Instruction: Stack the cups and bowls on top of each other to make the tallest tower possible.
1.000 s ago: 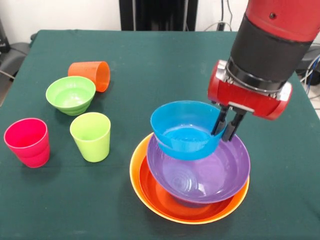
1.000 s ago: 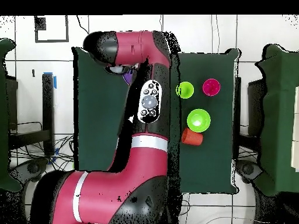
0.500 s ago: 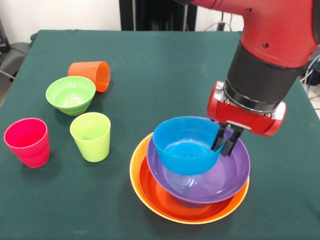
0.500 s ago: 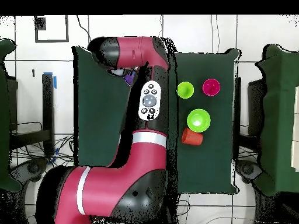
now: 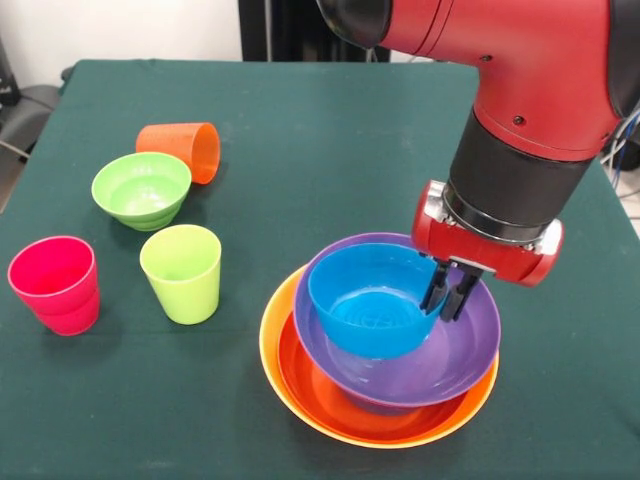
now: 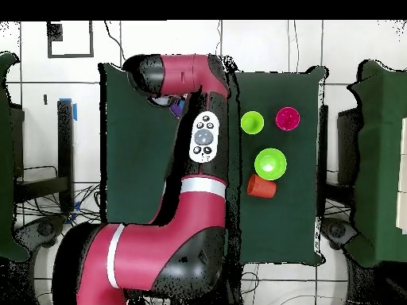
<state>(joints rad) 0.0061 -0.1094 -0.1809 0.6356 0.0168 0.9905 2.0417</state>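
Observation:
The tower is a nest of bowls: a yellow-orange bowl at the base, a red-orange bowl in it, and a purple bowl on top. A small blue bowl is held low inside the purple one, tilted. My gripper is shut on the blue bowl's right rim. To the left stand a lime green cup and a pinkish red cup. An orange cup lies on its side beside a small green bowl. In the overhead view the arm hides the tower and gripper.
The green table cloth stretches bare behind the tower. Overhead, the lime cup, red cup, green bowl and orange cup cluster on the table's right half.
The gripper has come down with the blue bowl, which was tilted above the purple bowl and is now held deeper inside it, still tilted. The cups and green bowl have not moved.

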